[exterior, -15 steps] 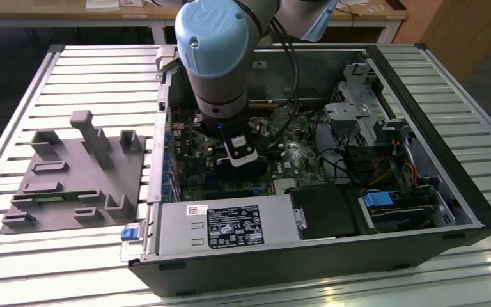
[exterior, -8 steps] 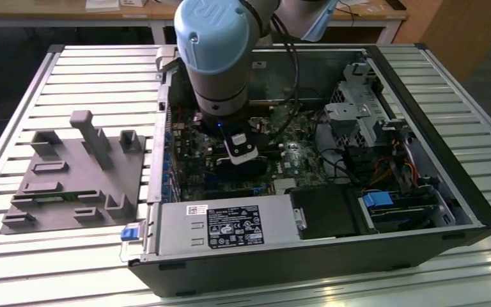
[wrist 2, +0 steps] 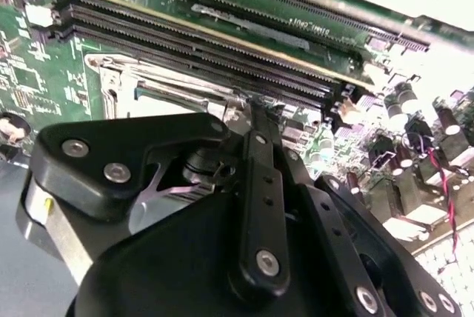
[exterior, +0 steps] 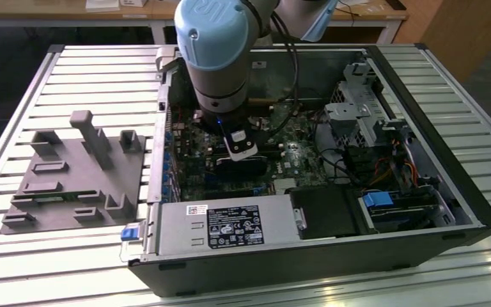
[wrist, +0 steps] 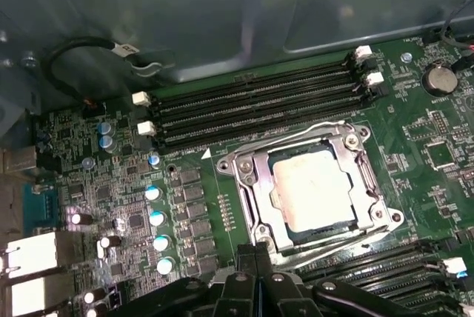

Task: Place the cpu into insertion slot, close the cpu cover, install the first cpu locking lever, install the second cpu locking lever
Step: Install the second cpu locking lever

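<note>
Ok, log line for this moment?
stage: cpu in slot, cover closed over it | gripper: at socket's edge, holding nothing visible | arm: inside open PC case

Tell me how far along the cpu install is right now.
Looks done: the cpu sits in the insertion slot, and the cpu cover lies closed around it. In hand: the gripper is right at the socket's edge, beside a thin locking lever along the frame. Left: whether either lever is latched cannot be told from these views.
</note>
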`<state>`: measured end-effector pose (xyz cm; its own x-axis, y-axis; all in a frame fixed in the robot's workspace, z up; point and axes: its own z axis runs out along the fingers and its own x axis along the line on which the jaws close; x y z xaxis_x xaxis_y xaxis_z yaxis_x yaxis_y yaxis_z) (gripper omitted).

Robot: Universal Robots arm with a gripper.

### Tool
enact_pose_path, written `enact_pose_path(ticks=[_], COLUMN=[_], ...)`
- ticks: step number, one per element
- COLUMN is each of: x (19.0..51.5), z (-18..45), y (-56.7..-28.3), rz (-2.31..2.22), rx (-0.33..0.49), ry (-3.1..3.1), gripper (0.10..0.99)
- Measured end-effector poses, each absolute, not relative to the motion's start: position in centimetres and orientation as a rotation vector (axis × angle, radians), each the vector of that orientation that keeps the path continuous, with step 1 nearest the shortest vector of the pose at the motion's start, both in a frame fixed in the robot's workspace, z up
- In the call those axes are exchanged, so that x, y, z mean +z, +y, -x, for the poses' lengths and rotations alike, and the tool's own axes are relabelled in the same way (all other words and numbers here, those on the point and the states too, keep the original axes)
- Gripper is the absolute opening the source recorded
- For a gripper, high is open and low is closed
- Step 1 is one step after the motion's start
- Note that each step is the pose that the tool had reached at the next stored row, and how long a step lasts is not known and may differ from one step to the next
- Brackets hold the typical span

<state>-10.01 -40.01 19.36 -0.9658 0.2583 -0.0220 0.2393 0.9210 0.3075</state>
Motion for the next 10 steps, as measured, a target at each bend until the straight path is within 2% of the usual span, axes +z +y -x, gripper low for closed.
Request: enact_pose_path(ticks=[10], x=[20.4], z=[10.0], y=[-40.0], rz=[-0.392], rx=[0.470], ry=[3.018], gripper=[0.102])
